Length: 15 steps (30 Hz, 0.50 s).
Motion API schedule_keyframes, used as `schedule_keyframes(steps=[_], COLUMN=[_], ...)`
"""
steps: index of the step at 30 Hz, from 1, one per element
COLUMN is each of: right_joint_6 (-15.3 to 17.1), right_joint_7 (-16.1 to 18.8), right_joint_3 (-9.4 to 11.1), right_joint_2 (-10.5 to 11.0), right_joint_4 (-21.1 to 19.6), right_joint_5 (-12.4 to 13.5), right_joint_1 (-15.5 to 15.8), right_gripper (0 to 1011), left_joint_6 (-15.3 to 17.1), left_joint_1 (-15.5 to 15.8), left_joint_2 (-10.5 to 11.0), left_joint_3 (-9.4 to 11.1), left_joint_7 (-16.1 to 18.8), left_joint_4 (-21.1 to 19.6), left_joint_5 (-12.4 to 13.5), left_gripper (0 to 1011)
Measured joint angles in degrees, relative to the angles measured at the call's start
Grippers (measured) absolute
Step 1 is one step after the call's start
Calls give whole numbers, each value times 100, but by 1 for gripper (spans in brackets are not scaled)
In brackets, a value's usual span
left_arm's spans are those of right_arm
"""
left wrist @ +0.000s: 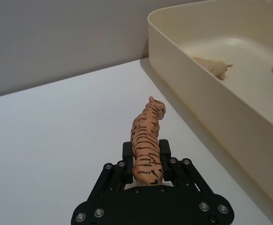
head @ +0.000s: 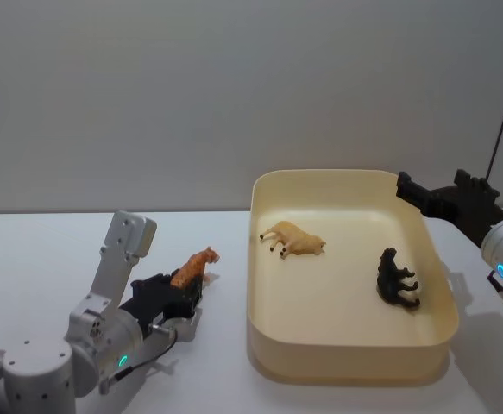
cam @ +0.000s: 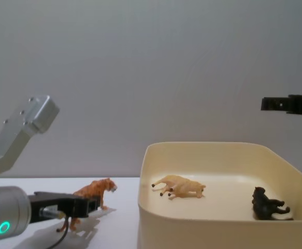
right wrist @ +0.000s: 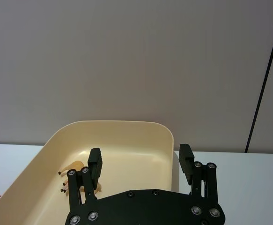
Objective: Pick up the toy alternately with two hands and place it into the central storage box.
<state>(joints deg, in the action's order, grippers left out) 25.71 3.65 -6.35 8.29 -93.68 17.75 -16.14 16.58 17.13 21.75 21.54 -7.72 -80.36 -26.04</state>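
An orange striped tiger toy (head: 195, 267) stands on the white table left of the cream-yellow storage box (head: 350, 175). My left gripper (head: 186, 289) is shut on the tiger's hindquarters; in the left wrist view its fingers (left wrist: 127, 151) press both flanks of the tiger (left wrist: 146, 136). From the chest view the tiger (cam: 91, 194) has its feet at table level. My right gripper (head: 434, 185) hovers open and empty above the box's far right corner, its fingers (right wrist: 95, 161) spread wide.
A tan animal toy (head: 294, 240) lies on its side in the box, and a black animal toy (head: 398, 278) lies toward the box's right wall. The box wall (left wrist: 211, 108) rises close to the right of the tiger.
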Motion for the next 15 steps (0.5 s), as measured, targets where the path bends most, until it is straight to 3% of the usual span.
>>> schedule_keyframes(steps=[15], right_joint_6=[0], right_joint_7=[0], right_joint_3=[0], right_joint_2=[0], right_joint_4=[0], right_joint_5=[0], right_joint_1=[0], right_gripper=[1001], left_joint_6=[-176], left_joint_1=[405], left_joint_2=[-129], left_joint_3=[-34], left_joint_7=[-181], left_joint_4=[-30], left_joint_5=[575], left_gripper=[301])
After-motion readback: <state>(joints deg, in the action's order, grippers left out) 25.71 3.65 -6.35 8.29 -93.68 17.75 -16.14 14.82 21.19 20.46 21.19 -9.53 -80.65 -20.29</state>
